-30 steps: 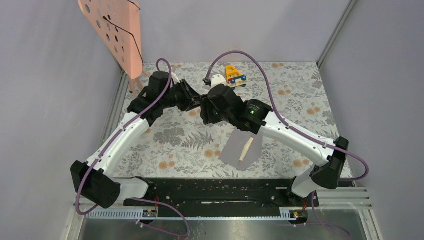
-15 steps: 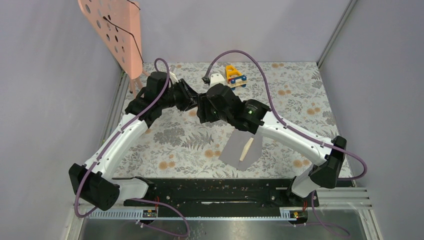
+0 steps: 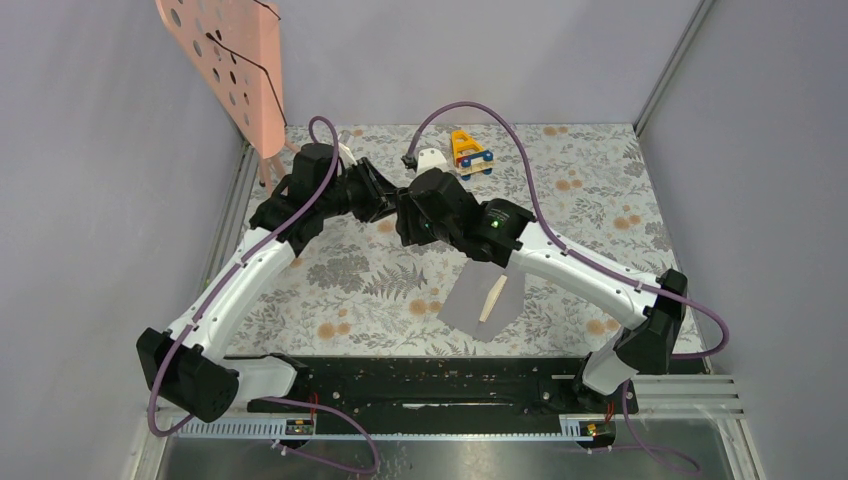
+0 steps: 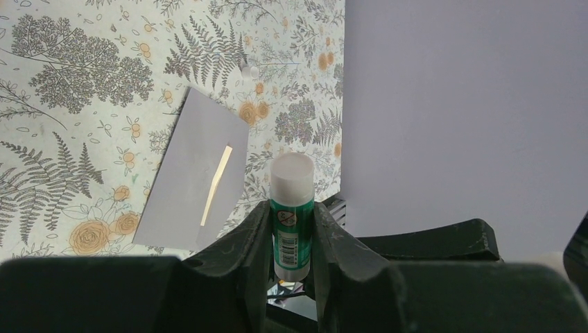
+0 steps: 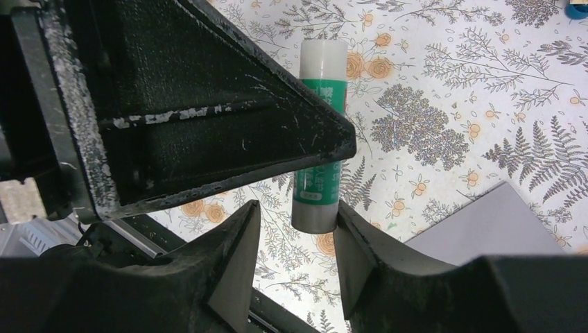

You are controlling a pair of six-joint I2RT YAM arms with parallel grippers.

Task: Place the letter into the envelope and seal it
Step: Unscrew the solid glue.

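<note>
The grey-lilac envelope (image 3: 480,305) lies flat on the floral table, in front of the arms' meeting point. A narrow tan strip (image 3: 492,298), probably the letter's edge, shows along its middle; the rest of the letter is hidden. Above the table's middle my left gripper (image 4: 291,208) is shut on a green glue stick (image 4: 291,208) with a white cap (image 4: 292,173). My right gripper (image 5: 297,208) faces it, open. The glue stick's bottom end (image 5: 315,208) sits between its fingertips, close to the right finger (image 5: 357,257), with a gap to the other finger.
A yellow and blue toy (image 3: 470,152) and a small white object (image 3: 435,158) lie at the back of the table. A pink perforated panel (image 3: 230,70) leans at the back left. Grey walls close in three sides; a black rail (image 3: 420,380) runs along the near edge.
My right arm has barely moved, but its jaws have narrowed a little. The left gripper keeps its hold; the envelope has not moved.
</note>
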